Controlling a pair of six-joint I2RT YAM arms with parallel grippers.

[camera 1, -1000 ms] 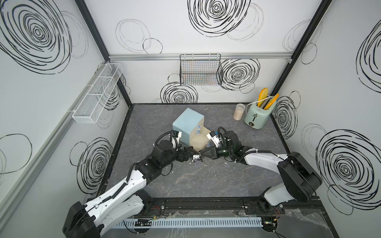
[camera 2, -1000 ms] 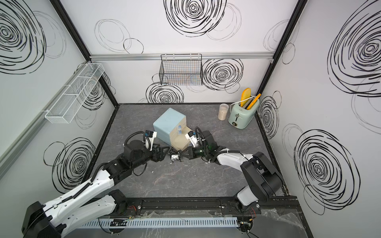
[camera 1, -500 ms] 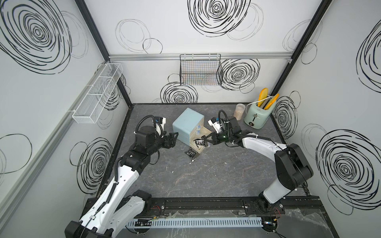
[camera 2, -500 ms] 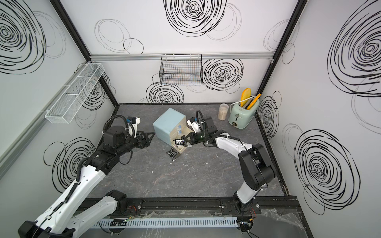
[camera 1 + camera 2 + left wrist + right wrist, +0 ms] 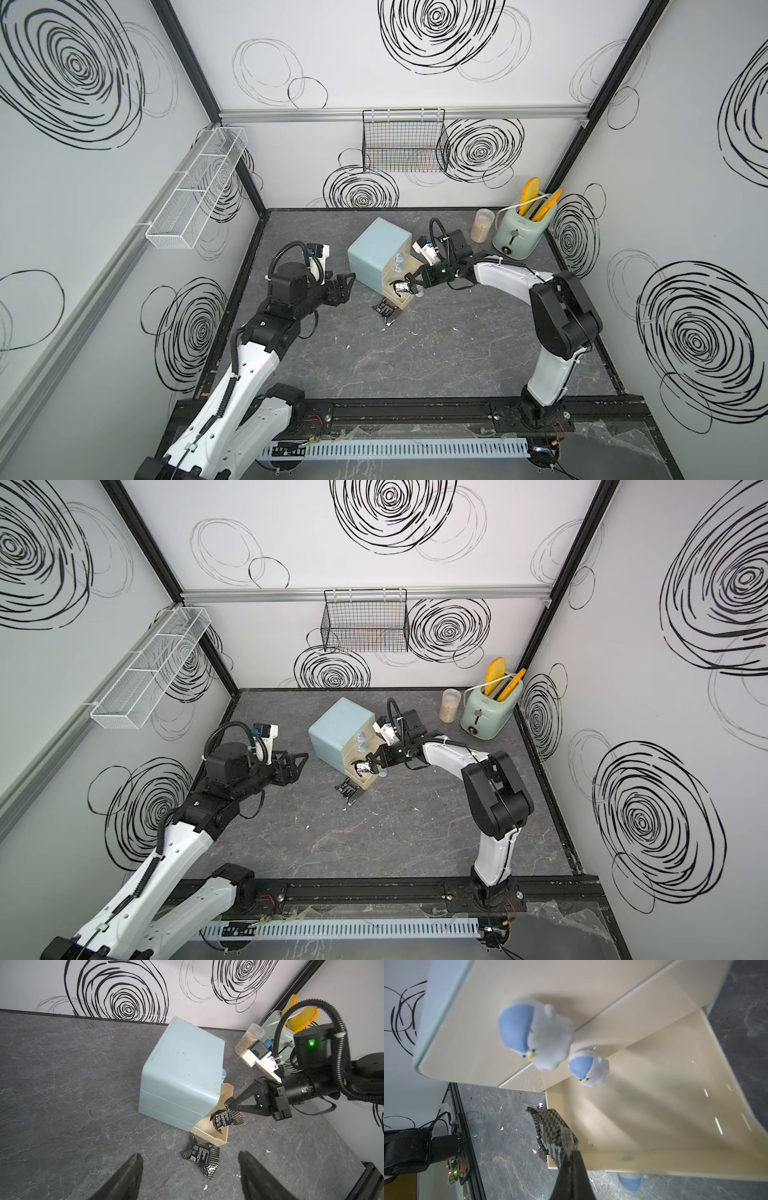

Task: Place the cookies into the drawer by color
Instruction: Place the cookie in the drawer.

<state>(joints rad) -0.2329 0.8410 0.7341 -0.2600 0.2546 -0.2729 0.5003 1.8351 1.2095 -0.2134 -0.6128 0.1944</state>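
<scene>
The pale-blue cabinet (image 5: 380, 253) (image 5: 340, 729) (image 5: 180, 1076) stands mid-table with its bottom drawer (image 5: 405, 305) (image 5: 209, 1137) (image 5: 654, 1105) pulled out. My right gripper (image 5: 411, 282) (image 5: 372, 764) (image 5: 230, 1103) (image 5: 571, 1151) is shut on one end of a black checkered cookie packet (image 5: 401, 286) (image 5: 362, 766) (image 5: 223, 1121) (image 5: 554, 1126), which hangs over the drawer's front corner. Another black cookie packet (image 5: 386, 311) (image 5: 348, 791) (image 5: 202, 1155) lies on the table just in front of the drawer. My left gripper (image 5: 350, 286) (image 5: 302, 766) (image 5: 189, 1153) is open and holds nothing, left of the cabinet.
The two upper drawers are shut; their blue-and-white knobs (image 5: 535, 1032) stick out. At the back right corner stand a mint-green toaster (image 5: 519, 235) and a jar (image 5: 482, 224). A black wire basket (image 5: 405, 141) hangs on the back wall and a white mesh rack (image 5: 195, 187) on the left wall.
My right gripper has lifted a black packet from the table up over the open drawer. My left arm has pulled back to the left, away from the packets.
</scene>
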